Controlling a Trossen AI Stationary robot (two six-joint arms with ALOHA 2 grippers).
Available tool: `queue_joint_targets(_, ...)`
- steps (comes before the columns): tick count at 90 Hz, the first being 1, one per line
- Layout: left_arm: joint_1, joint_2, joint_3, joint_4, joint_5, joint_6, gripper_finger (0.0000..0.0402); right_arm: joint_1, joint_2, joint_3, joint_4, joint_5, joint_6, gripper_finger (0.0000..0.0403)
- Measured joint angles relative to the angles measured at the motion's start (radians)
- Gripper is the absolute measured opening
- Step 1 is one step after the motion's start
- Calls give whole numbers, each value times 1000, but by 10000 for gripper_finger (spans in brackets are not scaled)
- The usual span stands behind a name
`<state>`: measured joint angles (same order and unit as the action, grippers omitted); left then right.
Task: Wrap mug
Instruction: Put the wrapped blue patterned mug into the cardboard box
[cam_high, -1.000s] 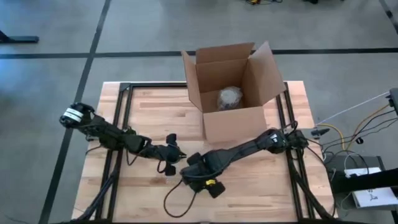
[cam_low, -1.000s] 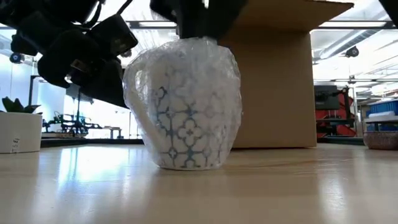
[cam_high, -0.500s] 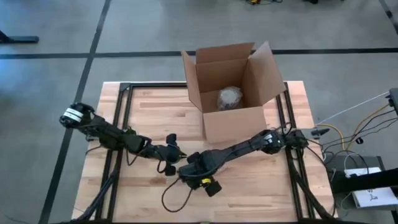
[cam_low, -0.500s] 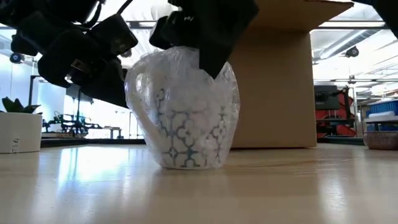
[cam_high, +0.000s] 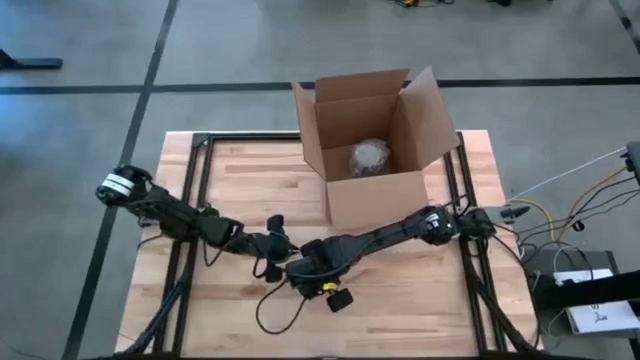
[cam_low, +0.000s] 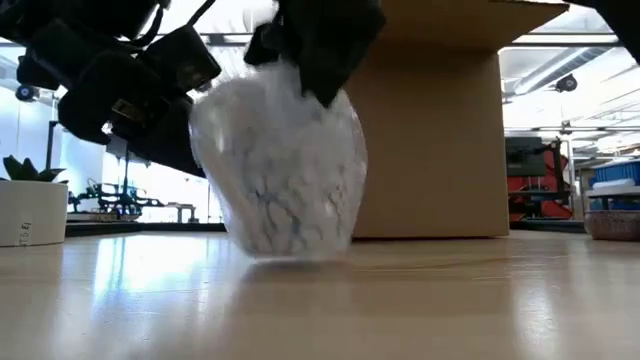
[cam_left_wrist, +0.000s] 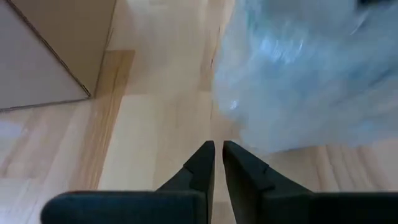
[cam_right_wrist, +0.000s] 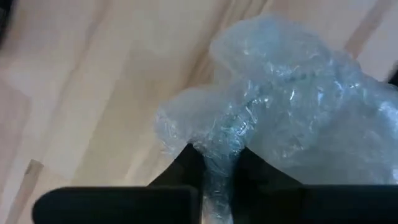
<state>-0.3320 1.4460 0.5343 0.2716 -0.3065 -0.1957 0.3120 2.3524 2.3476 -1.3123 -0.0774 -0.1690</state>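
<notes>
The mug (cam_low: 282, 165), white with a blue pattern and covered in bubble wrap, stands tilted near the middle of the table. The mug (cam_right_wrist: 298, 106) also takes up the right part of my right wrist view. My right gripper (cam_high: 306, 268) is above it, shut on the wrap. My left gripper (cam_left_wrist: 217, 149) is shut just left of the mug (cam_left_wrist: 305, 74), level with the table and holding nothing. In the high view the right arm hides the mug. My right gripper pinches a gathered twist of bubble wrap (cam_right_wrist: 222, 144) at the mug's top between its two fingers, coming from above. The wrapped mug hangs tilted below the fingers, its base (cam_low: 290, 250) at or just above the tabletop.
An open cardboard box (cam_high: 372, 140) stands at the table's far middle with a wrapped bundle (cam_high: 368, 157) inside. Its front wall (cam_low: 440, 140) rises right behind the mug. Bare wood lies to the near side and right. A white planter (cam_low: 30, 212) sits beyond the table's left.
My right gripper has gone toward the table's left edge, still shut on the wrap. The mug has tipped from upright and shifted left toward my left gripper, which has kept still.
</notes>
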Motion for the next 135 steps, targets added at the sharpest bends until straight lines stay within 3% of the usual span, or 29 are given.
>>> queue_joint_targets(14,0,0,0,-27,0,1,20,-13,-132,6,14,42,22,16)
queue_joint_targets(50,1,0,0,-24,-27,4,20,-61,-455,9,188,381,14,14)
queue_joint_targets(85,2,0,0,-17,-27,4,20,-157,-623,7,172,713,56,12)
queue_joint_targets(104,2,0,0,-12,-27,4,20,-242,-648,7,160,700,75,9)
queue_joint_targets(121,2,0,0,-10,-27,4,20,-237,-651,7,296,669,-19,9)
queue_joint_targets(135,2,0,0,-10,-27,4,20,-261,-670,7,310,728,-41,9)
